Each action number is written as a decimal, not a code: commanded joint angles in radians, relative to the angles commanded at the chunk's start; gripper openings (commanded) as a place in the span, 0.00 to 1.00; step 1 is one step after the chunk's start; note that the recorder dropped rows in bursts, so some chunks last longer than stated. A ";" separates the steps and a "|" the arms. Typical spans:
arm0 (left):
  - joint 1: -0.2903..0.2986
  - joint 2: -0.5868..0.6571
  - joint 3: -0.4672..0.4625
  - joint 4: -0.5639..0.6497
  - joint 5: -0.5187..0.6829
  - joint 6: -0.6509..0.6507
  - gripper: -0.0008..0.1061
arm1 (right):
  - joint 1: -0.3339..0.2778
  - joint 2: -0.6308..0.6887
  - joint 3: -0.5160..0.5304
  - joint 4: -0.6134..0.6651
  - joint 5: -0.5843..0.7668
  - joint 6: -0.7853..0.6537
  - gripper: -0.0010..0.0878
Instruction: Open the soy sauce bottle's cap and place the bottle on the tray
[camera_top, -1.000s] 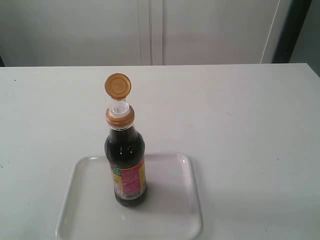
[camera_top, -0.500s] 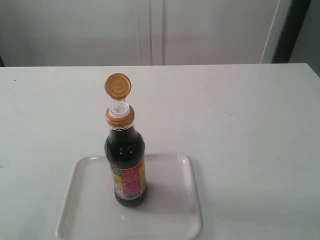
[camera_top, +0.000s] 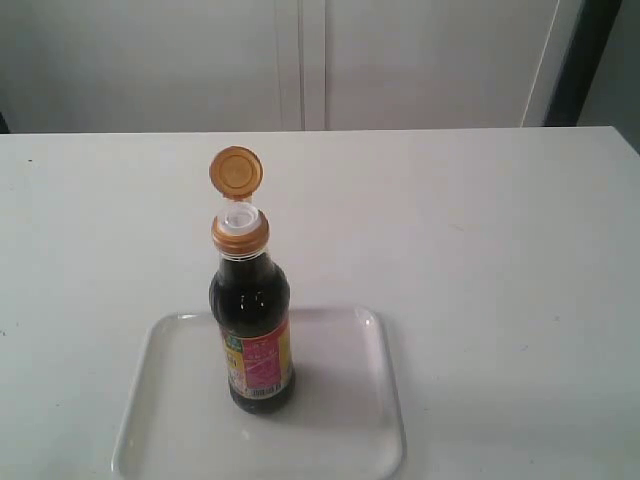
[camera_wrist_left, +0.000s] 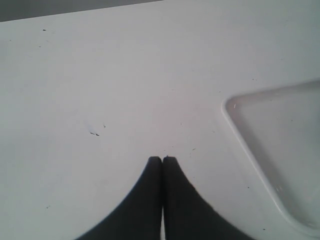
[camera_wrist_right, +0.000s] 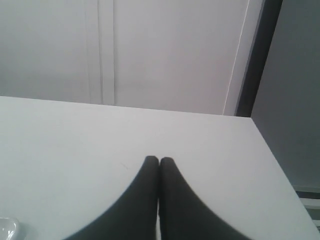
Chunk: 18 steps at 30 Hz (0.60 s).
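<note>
The soy sauce bottle (camera_top: 252, 330) stands upright on the white tray (camera_top: 345, 420) in the exterior view. Its golden-orange cap (camera_top: 236, 171) is flipped up on its hinge, baring the white spout (camera_top: 240, 217) in the collar. Neither arm shows in the exterior view. In the left wrist view my left gripper (camera_wrist_left: 162, 159) is shut and empty over bare table, with a corner of the tray (camera_wrist_left: 270, 145) off to one side. My right gripper (camera_wrist_right: 159, 159) is shut and empty above the table; the bottle is out of both wrist views.
The white table (camera_top: 480, 250) runs to a far edge against a pale wall (camera_top: 300, 60). A dark vertical strip (camera_top: 575, 60) stands at the back right. The right wrist view shows the table's corner (camera_wrist_right: 250, 120) and a tray corner (camera_wrist_right: 7, 227).
</note>
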 joint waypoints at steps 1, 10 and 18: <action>0.000 0.000 0.000 0.000 0.000 0.000 0.01 | 0.000 -0.018 0.016 0.000 0.000 0.000 0.01; 0.000 0.000 0.000 0.000 0.000 0.000 0.01 | 0.000 -0.165 0.181 0.044 0.021 0.011 0.01; 0.000 0.000 0.000 0.000 0.000 0.000 0.01 | 0.000 -0.225 0.237 0.042 0.082 0.013 0.01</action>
